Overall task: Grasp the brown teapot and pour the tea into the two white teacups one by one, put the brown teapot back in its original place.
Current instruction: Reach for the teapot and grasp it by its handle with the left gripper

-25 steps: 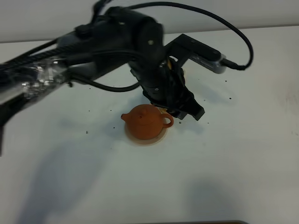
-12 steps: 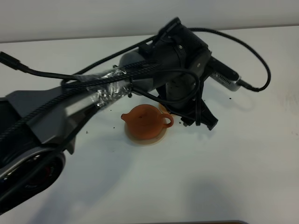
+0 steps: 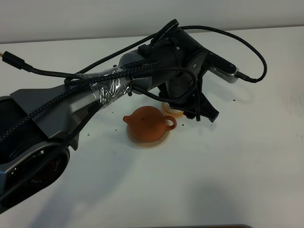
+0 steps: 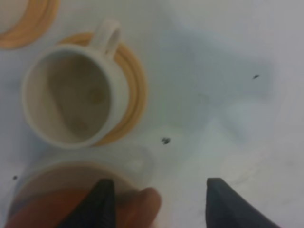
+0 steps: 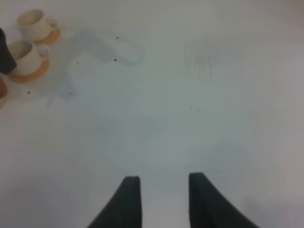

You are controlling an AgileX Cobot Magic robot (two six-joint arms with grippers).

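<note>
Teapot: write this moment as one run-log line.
teapot: on saucer, not held | left fingers: open near its handle | right fingers: open, empty | cups: on coasters

The teapot [image 3: 148, 124] is sitting on the saucer [image 3: 142, 142], just beside the left gripper [image 3: 203, 114], toward that arm's base. From the left wrist, the teapot's handle [image 4: 142, 206] is showing in the gap between the fingers [image 4: 103, 202], close beside one of them. Just ahead of the fingertips a teacup [image 4: 71, 102] is standing on a coaster [image 4: 135, 92], and a second coaster [image 4: 23, 26] is lying beyond it. The right gripper [image 5: 164, 183] is hanging over bare table [image 5: 190, 95]. A nearer teacup [image 5: 24, 53] and a farther teacup [image 5: 32, 20] are standing well ahead of it, off to one side.
</note>
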